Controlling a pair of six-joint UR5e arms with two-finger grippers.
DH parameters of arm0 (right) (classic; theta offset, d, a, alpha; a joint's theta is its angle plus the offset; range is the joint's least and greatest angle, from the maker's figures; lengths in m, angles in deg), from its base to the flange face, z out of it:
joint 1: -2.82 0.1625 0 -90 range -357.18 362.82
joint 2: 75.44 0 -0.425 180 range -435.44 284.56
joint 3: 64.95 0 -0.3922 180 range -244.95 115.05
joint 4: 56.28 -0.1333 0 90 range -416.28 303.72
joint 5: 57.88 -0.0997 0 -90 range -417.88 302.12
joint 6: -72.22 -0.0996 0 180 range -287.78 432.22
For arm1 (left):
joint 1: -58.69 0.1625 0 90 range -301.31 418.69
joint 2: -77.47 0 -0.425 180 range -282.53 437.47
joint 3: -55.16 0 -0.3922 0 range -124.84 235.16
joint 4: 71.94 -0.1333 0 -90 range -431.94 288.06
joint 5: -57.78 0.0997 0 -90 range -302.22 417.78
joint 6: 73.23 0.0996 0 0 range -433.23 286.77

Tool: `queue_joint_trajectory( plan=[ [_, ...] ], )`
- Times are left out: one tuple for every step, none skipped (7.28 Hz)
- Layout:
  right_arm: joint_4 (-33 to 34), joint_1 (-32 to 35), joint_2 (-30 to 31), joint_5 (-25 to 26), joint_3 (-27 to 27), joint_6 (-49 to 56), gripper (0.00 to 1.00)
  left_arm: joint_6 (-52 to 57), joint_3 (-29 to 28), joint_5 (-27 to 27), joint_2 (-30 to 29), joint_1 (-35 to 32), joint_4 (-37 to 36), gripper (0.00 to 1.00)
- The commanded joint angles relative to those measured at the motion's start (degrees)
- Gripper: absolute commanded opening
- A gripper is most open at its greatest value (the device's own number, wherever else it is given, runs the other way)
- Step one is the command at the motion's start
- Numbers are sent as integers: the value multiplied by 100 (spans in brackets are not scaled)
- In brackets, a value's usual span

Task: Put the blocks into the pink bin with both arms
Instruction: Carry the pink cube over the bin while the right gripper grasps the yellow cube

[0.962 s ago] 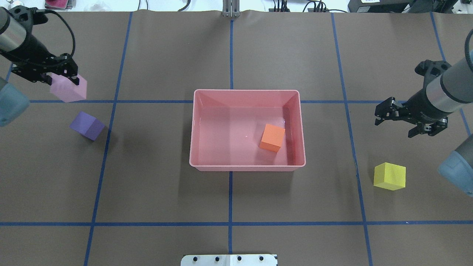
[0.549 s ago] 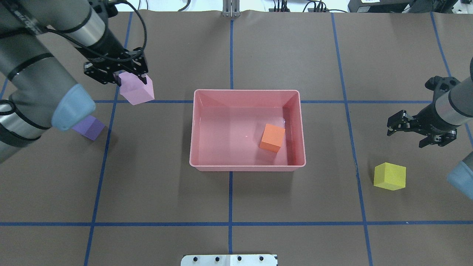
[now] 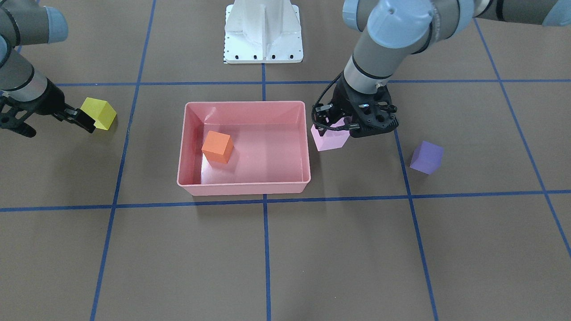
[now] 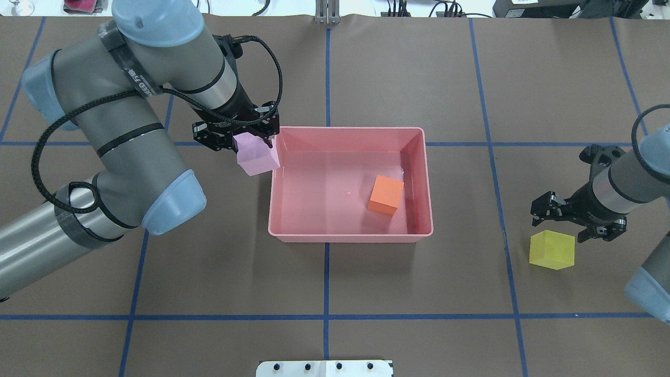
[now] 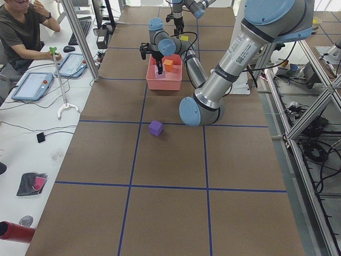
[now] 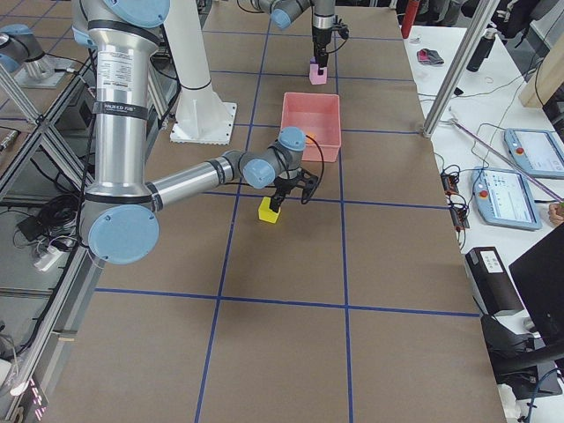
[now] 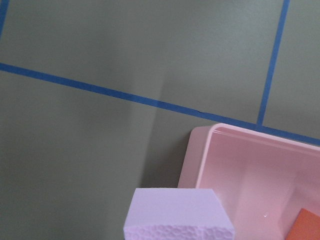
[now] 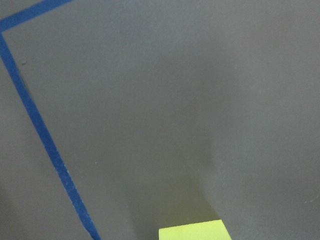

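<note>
The pink bin (image 4: 348,129) sits mid-table and holds the orange block (image 4: 386,195). My left gripper (image 4: 236,137) is shut on the light pink block (image 4: 256,157) and holds it just outside the bin's far left corner. In the front view this gripper (image 3: 340,124) and block (image 3: 329,139) hang beside the bin's wall (image 3: 243,104). The purple block (image 3: 427,157) lies on the table, hidden by my left arm in the overhead view. My right gripper (image 4: 570,228) is open just beyond the yellow block (image 4: 552,250), fingers spread wider than it.
The white pedestal base (image 3: 263,35) stands at the robot's side of the table. Blue tape lines (image 4: 325,272) grid the brown cover. An operator (image 5: 21,32) and a reacher-grabber tool (image 5: 61,80) are beside the table's far side.
My left arm swung right, carrying the light pink block from the far left to the bin's corner. My right gripper moved nearer, down to the yellow block, still open.
</note>
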Motion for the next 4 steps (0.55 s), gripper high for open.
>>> queue_joint_trajectory(
  plan=[
    [-538, -307, 476, 135, 134, -27, 100, -92, 2, 159, -31, 108, 7, 0],
    [-540, -430, 477, 292, 117, -44, 100, -119, 2, 160, -65, 152, -2, 0],
    [-558, -466, 442, 319, 38, -62, 100, -136, -42, 212, -118, 265, -11, 0],
    [-558, -518, 416, 328, -41, -97, 100, -136, -120, 447, -214, 432, -28, 0]
  ],
)
